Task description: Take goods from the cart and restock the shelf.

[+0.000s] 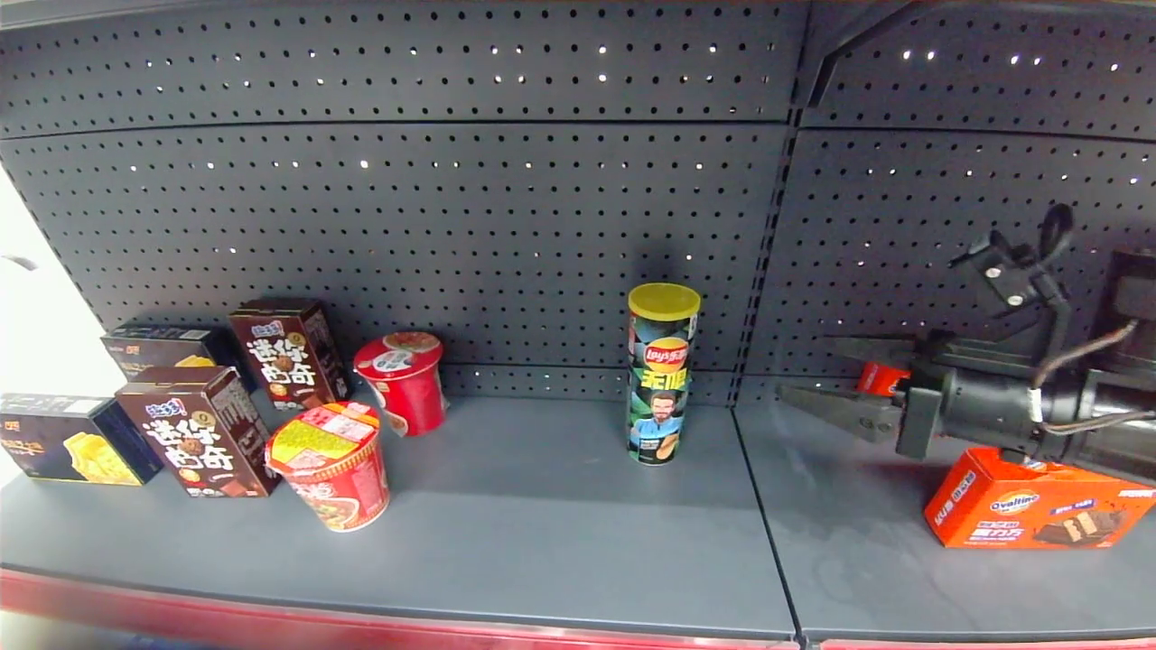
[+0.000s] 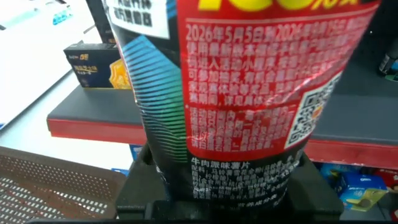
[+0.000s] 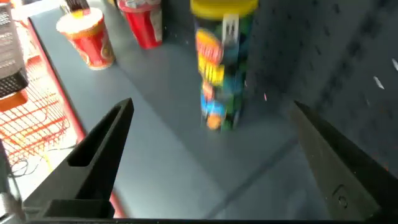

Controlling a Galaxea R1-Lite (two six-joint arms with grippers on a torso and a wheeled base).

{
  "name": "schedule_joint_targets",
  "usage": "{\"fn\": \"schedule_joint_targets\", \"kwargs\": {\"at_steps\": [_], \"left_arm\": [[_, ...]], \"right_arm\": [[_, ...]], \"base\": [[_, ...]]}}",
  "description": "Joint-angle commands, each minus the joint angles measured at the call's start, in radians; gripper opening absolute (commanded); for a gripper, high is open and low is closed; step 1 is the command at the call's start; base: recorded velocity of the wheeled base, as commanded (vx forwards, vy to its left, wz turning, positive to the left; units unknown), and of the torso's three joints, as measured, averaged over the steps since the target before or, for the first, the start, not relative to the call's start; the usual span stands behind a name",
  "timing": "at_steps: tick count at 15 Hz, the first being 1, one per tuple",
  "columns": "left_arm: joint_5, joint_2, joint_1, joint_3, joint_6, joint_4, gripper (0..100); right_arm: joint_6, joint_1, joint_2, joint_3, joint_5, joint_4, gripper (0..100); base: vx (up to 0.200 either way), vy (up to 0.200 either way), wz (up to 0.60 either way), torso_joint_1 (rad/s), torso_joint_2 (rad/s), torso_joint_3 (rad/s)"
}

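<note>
Your left gripper [image 2: 224, 186] clamps a crisp tube [image 2: 249, 81], shelf [image 2: 81, 113] beyond it; your right gripper [image 1: 808, 366], spread empty, sits right of the shelved tube [image 1: 662, 375].

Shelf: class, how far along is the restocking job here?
Done: a yellow-lidded chip can stands upright on the shelf, with the open right hand beside it, apart. In hand: the left hand grips a printed tube in front of the shelf. Left: setting that tube on the shelf.
</note>
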Motion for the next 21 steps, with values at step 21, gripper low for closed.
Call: {"fn": "schedule_joint_targets", "kwargs": {"at_steps": [21], "left_arm": [[-0.002,-0.003,-0.001,0.080,0.002,0.000,0]], "right_arm": [[-0.073,0.027,0.559,-0.392,0.202,-0.009,100]], "base": [[0.000,0.000,0.00,0.000,0.00,0.000]]}}
